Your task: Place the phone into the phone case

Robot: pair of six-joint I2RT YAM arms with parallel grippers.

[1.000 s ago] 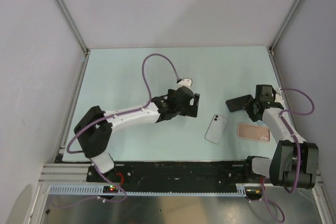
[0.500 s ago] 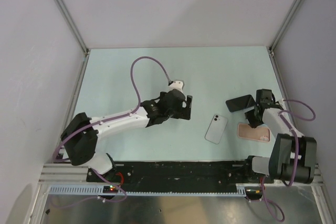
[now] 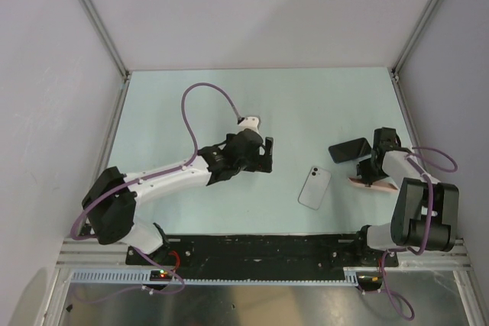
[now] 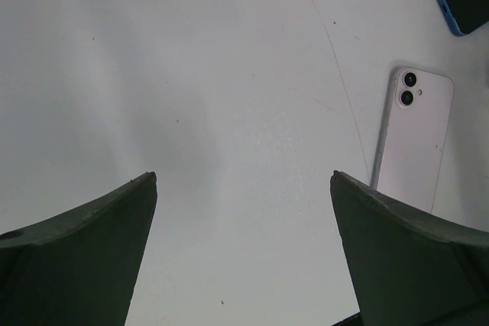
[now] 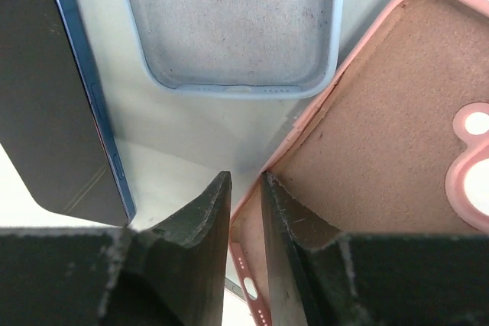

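Note:
A pale phone (image 3: 315,187) lies face down mid-table, camera end far; the left wrist view shows this phone (image 4: 412,139) to the right of my fingers. My left gripper (image 3: 267,156) (image 4: 243,177) hangs open over bare table, left of it. The pink phone case (image 3: 376,182) (image 5: 397,112) sits at the right, inside up and tipped on edge. My right gripper (image 3: 372,167) (image 5: 246,177) is shut on its far side wall, one finger inside the case and one outside.
A dark phone with a blue rim (image 3: 350,149) (image 5: 53,89) lies just left of the right gripper. A light blue case (image 5: 237,20) lies inside up beyond the fingers. Metal frame rails (image 3: 111,139) edge the table (image 3: 191,104).
My left arm has drawn back to the left, still open. My right gripper came down onto the pink case and narrowed on its wall; the case now stands tipped rather than flat.

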